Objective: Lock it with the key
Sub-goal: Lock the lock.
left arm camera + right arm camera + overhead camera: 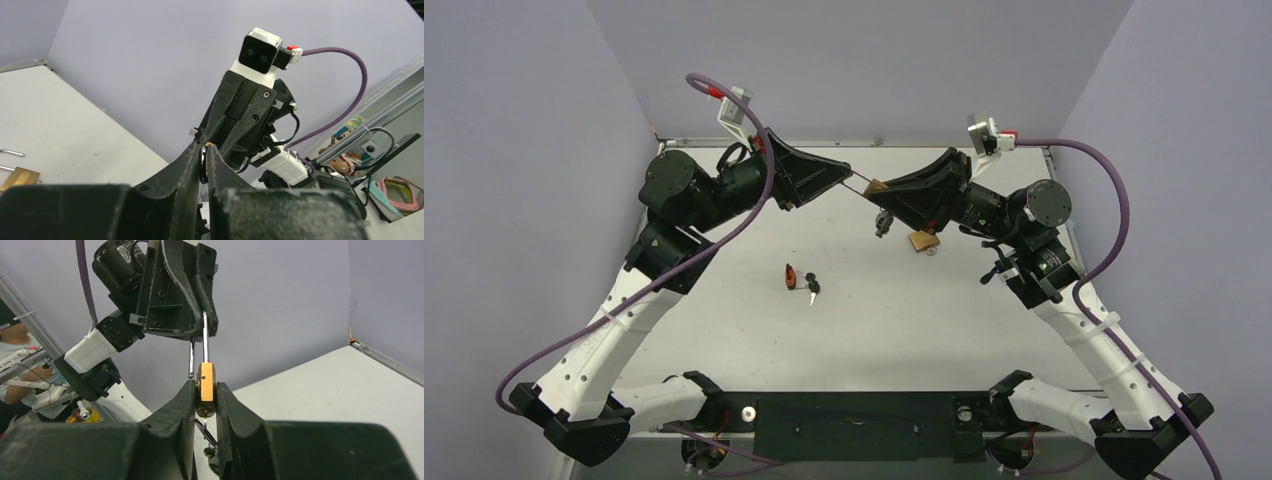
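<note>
Right wrist view: my right gripper (205, 390) pinches the lock (205, 377) body edge-on, key (205, 412) apparently at its underside, while directly above my left gripper (201, 332) clamps the open shackle (204, 345), likely to brace it for pressing shut.

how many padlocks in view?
3. One padlock is clamped mid-air in the right gripper, shackle pinched by the left gripper; the second padlock lies on the table beneath. A third, orange one also lies on the table.

overhead rear view, two facing wrist close-ups
</note>
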Controlling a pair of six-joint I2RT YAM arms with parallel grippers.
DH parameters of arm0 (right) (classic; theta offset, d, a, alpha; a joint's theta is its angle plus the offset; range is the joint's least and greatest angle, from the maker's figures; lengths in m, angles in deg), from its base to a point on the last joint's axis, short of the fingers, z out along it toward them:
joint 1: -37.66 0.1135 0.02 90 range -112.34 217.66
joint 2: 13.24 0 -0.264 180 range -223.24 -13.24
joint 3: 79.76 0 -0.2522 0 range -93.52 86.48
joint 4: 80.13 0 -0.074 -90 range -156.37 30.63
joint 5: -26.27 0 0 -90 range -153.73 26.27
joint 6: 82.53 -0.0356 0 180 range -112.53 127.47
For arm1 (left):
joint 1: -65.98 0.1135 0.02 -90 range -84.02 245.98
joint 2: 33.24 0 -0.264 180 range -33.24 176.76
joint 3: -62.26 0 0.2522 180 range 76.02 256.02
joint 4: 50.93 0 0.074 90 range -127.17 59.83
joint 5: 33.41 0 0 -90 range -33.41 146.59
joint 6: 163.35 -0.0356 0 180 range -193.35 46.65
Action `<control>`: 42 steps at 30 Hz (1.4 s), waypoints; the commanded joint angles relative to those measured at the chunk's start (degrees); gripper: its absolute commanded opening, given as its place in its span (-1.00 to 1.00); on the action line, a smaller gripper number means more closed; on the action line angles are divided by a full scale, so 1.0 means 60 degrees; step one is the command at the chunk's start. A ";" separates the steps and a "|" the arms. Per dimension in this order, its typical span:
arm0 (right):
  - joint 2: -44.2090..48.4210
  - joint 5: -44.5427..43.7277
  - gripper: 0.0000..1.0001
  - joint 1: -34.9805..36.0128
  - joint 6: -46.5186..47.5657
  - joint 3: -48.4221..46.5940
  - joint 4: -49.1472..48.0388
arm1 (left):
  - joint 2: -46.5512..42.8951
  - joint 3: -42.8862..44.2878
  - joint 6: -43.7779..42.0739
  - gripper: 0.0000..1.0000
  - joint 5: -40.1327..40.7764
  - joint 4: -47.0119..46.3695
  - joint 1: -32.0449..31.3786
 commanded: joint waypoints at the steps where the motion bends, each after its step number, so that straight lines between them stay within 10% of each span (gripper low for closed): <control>1: 0.0408 -0.0033 -1.00 0.0017 -0.0418 0.0081 -0.0740 | -0.0201 0.0135 -0.0719 -0.70 -0.0021 0.0410 -0.0017; 25: 0.0991 0.1343 -1.00 -0.0115 -0.0606 0.0610 0.0424 | -0.0604 0.0368 -0.4955 -0.30 -0.1956 0.2831 0.0054; 42: 0.1174 0.1413 -1.00 -0.0098 0.0085 0.0409 0.1550 | -0.0282 0.0725 -0.5131 -0.29 -0.3051 0.2359 0.0054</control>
